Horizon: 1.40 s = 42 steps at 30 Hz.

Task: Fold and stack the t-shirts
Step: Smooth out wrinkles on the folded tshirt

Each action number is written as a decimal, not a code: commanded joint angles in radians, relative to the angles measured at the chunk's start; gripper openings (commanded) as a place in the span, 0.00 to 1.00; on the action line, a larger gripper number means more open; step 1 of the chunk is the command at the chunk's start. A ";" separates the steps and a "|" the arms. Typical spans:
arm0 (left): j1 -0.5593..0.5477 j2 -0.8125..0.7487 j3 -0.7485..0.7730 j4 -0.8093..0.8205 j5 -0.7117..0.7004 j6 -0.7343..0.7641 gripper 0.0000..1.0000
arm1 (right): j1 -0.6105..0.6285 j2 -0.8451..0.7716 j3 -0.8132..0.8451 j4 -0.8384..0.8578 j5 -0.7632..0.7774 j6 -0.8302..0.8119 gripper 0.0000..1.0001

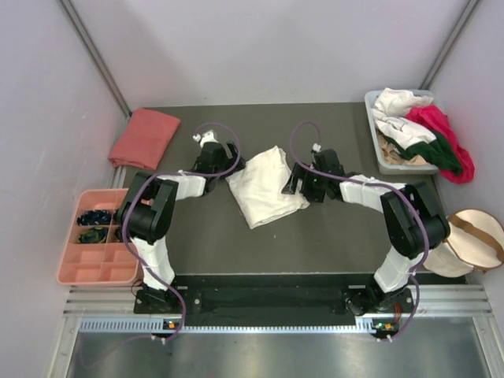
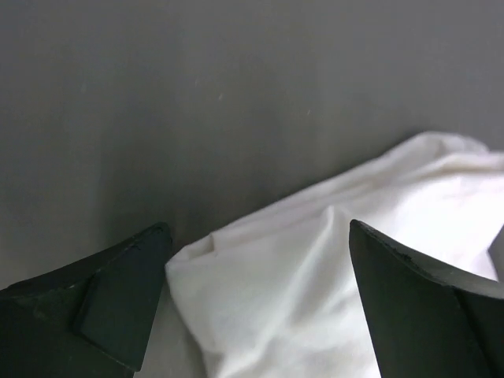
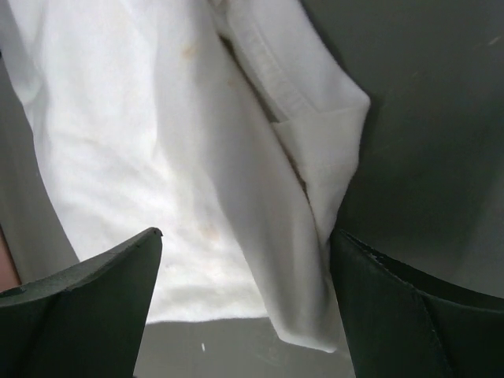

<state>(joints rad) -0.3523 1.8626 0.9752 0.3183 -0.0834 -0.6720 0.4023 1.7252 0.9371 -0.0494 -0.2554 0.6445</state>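
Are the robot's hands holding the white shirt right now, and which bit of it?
Nothing is held. The left gripper and the right gripper both stand open over the white t-shirt, which lies loose on the table.

The cream-white t-shirt (image 1: 266, 187) between the two grippers is plain. Under the right gripper (image 3: 246, 235) its cloth carries a few faint tan specks. The left gripper (image 2: 258, 230) and the right both have matt black fingers, and the table (image 1: 331, 236) beneath them is dark grey. A purple cable (image 1: 213, 124) loops over each arm. Out to the left of the left gripper lies a plain salmon-pink t-shirt (image 1: 144, 138). Off to the right of the right gripper, a pale grey bin (image 1: 370, 106) holds a white shirt (image 1: 398, 102), a magenta shirt (image 1: 441, 124) and a dark green shirt (image 1: 442, 155). Also to the left of the left gripper is a pink tray (image 1: 79, 272). Also to the right of the right gripper is a beige pouch (image 1: 453, 260) with a tan strap (image 1: 476, 228).
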 commanded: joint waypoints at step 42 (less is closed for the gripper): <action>0.151 -0.362 -0.334 -0.033 0.129 -0.009 0.99 | 0.156 -0.029 0.293 -0.219 0.135 -0.203 0.89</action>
<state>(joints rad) -0.2005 1.5211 0.6552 0.2115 0.0166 -0.6640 0.5003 1.5810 1.0653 -0.1837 -0.2218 0.5343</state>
